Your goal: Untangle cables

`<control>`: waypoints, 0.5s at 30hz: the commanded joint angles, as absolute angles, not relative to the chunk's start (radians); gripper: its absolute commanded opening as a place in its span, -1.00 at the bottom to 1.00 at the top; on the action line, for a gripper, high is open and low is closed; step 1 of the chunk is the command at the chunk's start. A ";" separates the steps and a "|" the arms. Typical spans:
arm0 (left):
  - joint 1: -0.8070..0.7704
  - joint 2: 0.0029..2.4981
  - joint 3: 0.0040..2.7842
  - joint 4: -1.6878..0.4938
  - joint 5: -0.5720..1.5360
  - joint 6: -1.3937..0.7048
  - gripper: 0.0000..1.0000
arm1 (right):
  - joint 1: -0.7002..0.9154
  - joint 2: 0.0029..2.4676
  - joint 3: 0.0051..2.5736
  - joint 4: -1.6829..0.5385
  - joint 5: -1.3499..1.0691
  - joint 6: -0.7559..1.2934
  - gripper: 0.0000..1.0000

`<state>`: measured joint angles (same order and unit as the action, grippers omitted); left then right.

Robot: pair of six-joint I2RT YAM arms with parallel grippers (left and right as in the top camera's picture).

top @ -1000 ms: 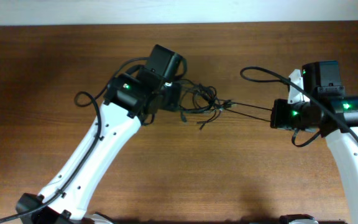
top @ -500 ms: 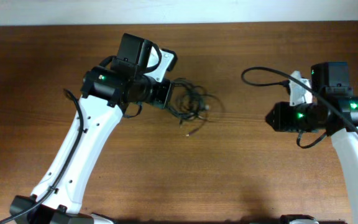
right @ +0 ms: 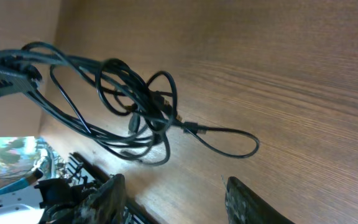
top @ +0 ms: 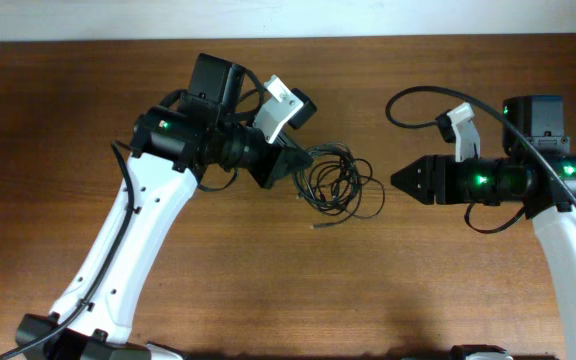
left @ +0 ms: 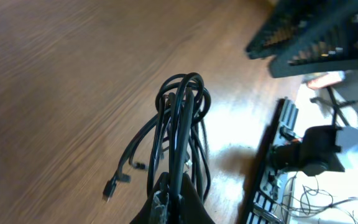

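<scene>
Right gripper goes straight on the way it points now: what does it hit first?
The tangled bundle of thin black cables, outer loop first; nothing lies between it and the right gripper. Height is unclear from overhead, so it may pass over the loop.

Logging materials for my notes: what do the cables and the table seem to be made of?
Cables: black, probably plastic or rubber sheathing, faintly glossy, bending in loose loops. Table: brown wood or wood-look laminate; grain streaks show, smooth with soft reflections.
</scene>
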<state>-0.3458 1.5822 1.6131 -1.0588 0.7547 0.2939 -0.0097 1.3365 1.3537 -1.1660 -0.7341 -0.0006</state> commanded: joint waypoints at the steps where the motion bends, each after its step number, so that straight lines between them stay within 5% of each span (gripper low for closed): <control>1: -0.344 1.580 1.620 -1.055 0.884 0.373 -1.00 | -0.007 1.338 1.357 -1.163 -0.775 -0.008 0.02; 4: -0.344 1.580 1.620 -1.051 0.906 0.372 -1.00 | -0.007 1.338 1.357 -1.163 -0.789 -0.008 -0.38; 6: -0.344 1.580 1.620 -1.051 0.906 0.372 -1.00 | -0.007 1.338 1.357 -1.163 -0.815 -0.009 -0.46; 13: -0.345 1.580 1.620 -1.040 0.921 0.353 -1.00 | 0.003 1.338 1.356 -1.172 -0.864 -0.031 -0.55; 15: -0.345 1.580 1.620 -1.040 0.929 0.353 -1.00 | 0.027 1.338 1.355 -1.171 -0.856 -0.031 -0.45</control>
<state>-0.3458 1.5822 1.6131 -1.0489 0.8738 0.3489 -0.0032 1.3365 1.3537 -1.1702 -0.8307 -0.0124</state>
